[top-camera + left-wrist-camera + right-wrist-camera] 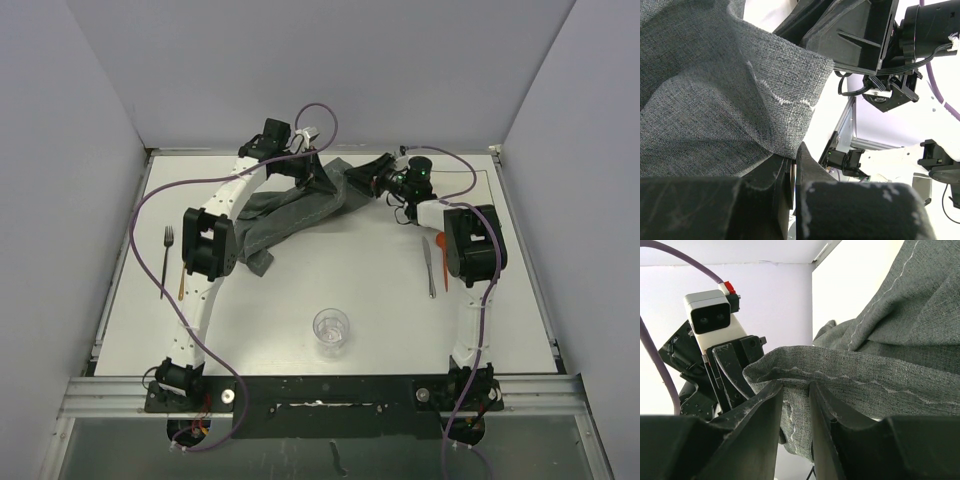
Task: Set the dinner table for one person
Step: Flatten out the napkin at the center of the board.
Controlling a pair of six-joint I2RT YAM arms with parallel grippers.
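Note:
The dark grey stitched placemat (290, 215) hangs crumpled over the back middle of the white dinner table (350, 275). My left gripper (318, 182) is shut on its edge; in the left wrist view the cloth (715, 100) runs into the closed gripper (794, 160). My right gripper (358, 183) faces it from the right and is closing, still partly open, around a bunched fold of the cloth (880, 370). The two grippers are almost touching, with the cloth's upper edge lifted off the table. A clear glass (331, 330) stands at the near middle.
A fork (167, 258) and an orange-handled utensil (181, 283) lie at the table's left side, partly under the left arm. A knife (429, 265) and another orange-handled piece (443, 262) lie at the right, beside the right arm. Grey walls enclose the table.

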